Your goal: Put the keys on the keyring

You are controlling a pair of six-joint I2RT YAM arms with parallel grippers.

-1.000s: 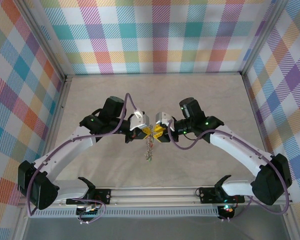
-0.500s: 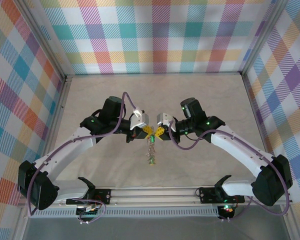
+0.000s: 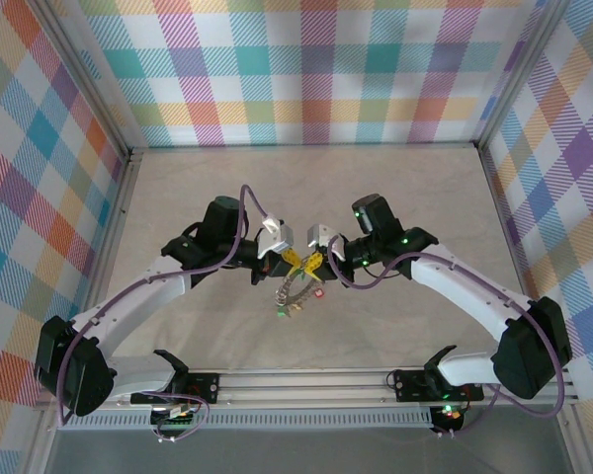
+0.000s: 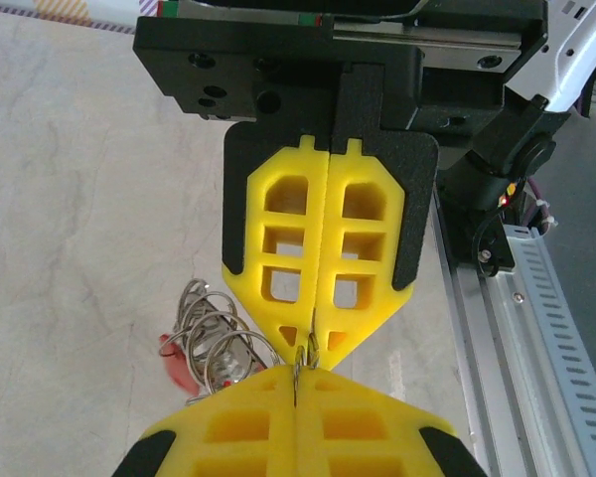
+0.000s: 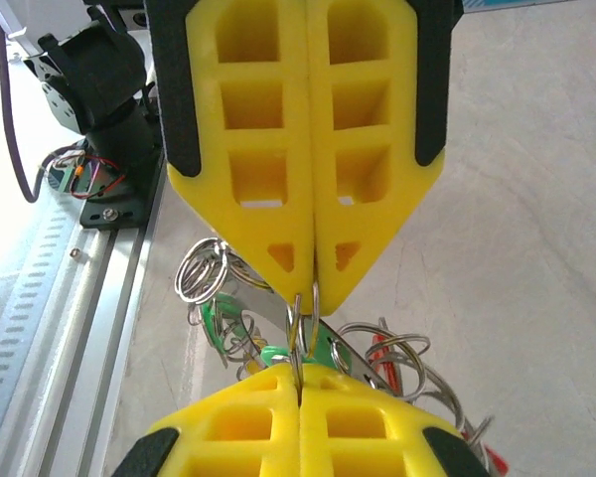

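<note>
Grey, thin metal wire keyring, fringed with small silver keys bearing green and red plastic tags. Hangs mid-workspace over the beige marbled tabletop, pinched at its top by the yellow-padded left gripper and right gripper, tips meeting, both clamped tight on the wire.
</note>
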